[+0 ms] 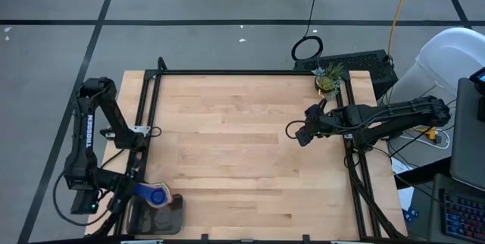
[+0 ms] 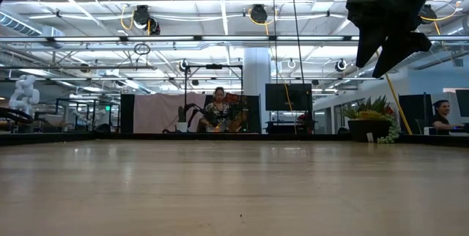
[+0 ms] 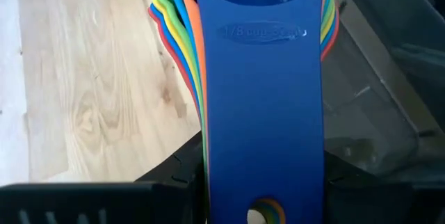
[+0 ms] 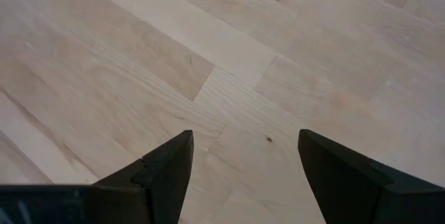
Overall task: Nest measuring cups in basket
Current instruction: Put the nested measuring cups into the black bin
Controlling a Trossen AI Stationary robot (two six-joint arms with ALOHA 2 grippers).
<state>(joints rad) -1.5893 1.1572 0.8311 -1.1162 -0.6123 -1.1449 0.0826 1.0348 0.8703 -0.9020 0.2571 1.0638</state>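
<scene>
Wooden table [image 1: 242,145]; small potted plant [image 1: 326,79] at far right corner; person [image 2: 218,111] seated beyond.

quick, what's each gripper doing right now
left gripper: shut on the stacked measuring cups' handles, over the basket.
right gripper: open, empty, above the table.
</scene>
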